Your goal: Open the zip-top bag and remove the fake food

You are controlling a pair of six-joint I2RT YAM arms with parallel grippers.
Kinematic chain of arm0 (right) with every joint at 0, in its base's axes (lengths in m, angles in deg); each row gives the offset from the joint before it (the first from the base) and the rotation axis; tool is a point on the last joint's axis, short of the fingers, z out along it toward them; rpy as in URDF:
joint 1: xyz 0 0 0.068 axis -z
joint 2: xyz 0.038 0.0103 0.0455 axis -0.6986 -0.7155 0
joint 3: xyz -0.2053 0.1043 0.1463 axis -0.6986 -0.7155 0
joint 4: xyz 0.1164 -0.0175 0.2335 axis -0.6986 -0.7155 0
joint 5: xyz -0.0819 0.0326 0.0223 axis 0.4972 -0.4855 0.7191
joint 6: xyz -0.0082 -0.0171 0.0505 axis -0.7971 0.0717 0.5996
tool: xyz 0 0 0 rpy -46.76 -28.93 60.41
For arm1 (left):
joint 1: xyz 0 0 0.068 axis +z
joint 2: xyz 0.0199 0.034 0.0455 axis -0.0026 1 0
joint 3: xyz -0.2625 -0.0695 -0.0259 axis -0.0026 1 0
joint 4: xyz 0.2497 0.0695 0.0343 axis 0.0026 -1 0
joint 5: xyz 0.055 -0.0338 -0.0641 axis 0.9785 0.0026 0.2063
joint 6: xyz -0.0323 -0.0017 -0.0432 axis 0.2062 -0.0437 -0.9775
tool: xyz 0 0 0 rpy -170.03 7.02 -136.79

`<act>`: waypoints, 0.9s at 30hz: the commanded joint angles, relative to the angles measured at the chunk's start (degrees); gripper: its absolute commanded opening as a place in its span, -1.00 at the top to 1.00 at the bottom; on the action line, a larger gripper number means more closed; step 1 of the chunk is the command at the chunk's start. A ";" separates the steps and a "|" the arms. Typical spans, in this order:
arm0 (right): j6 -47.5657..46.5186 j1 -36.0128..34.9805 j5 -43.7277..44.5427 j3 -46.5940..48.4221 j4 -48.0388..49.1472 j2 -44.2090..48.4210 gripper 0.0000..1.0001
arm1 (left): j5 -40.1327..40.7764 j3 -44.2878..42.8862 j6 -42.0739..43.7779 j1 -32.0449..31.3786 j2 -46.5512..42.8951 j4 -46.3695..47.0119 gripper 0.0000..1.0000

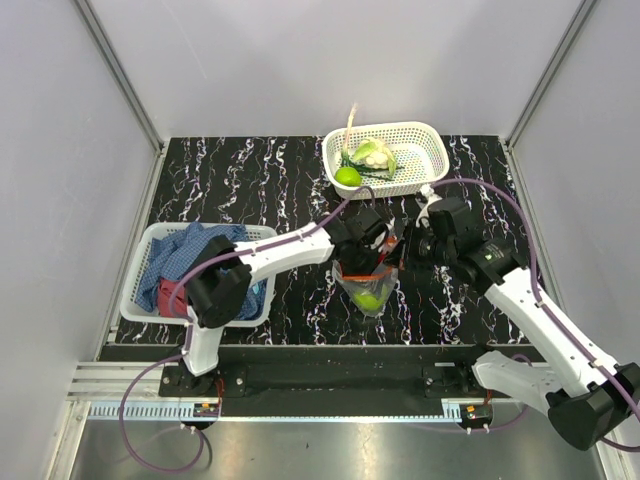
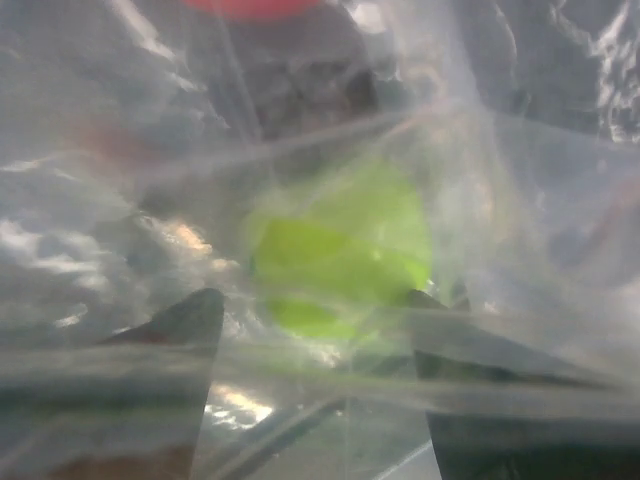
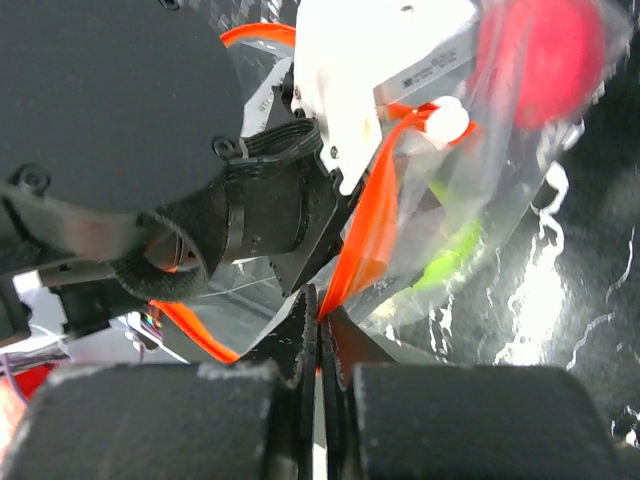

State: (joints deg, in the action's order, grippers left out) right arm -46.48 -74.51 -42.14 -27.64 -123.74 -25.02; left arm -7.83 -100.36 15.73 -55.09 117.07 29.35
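The zip-top bag (image 1: 366, 284) hangs between my two grippers above the table, with its orange-red zip strip (image 3: 368, 225) at the mouth. My right gripper (image 3: 321, 318) is shut on that strip and holds one side of the mouth. My left gripper (image 2: 312, 320) is open and reaches into the mouth, its dark fingers (image 2: 185, 325) seen through blurred plastic film. A lime-green round fruit (image 2: 340, 250) lies just beyond the fingertips; it also shows in the top view (image 1: 367, 299). A red piece (image 3: 540, 55) sits in the bag too. More fake food (image 1: 368, 155) lies in the back basket.
A white perforated basket (image 1: 425, 135) stands at the back of the table with a lime-green fruit (image 1: 347, 176) and other produce. Another white basket (image 1: 145, 245) with blue and red cloths stands at the left. Grey walls enclose the table.
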 commanded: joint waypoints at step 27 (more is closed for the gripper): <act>0.23 2.77 -4.67 -2.00 -0.96 5.50 1.00 | 10.20 -3.60 -8.70 -2.72 0.62 3.85 -0.69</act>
State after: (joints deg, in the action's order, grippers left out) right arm -45.87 -72.04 -45.09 -30.48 -124.81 -20.56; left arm -1.82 -102.11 8.52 -57.73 120.02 31.63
